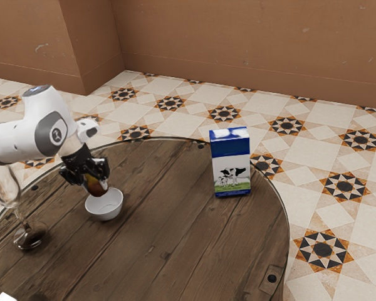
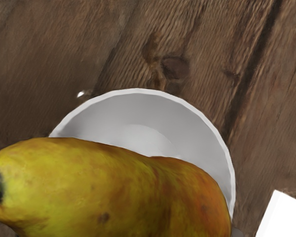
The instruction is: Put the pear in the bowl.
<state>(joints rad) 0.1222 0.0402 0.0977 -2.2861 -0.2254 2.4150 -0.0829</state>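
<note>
Nearest the wrist camera, the smooth yellow pear with an orange flush (image 2: 113,190) is clamped in the black jaws, above the round white bowl (image 1: 104,211). It should be centred within the rim, lowered gently and released low. Beyond, a blue-and-white milk carton (image 1: 230,164) stands well apart.

No legible txt or nos.

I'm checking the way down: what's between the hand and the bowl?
The pear; the exterior view shows it just below the hand, over the bowl.
</note>
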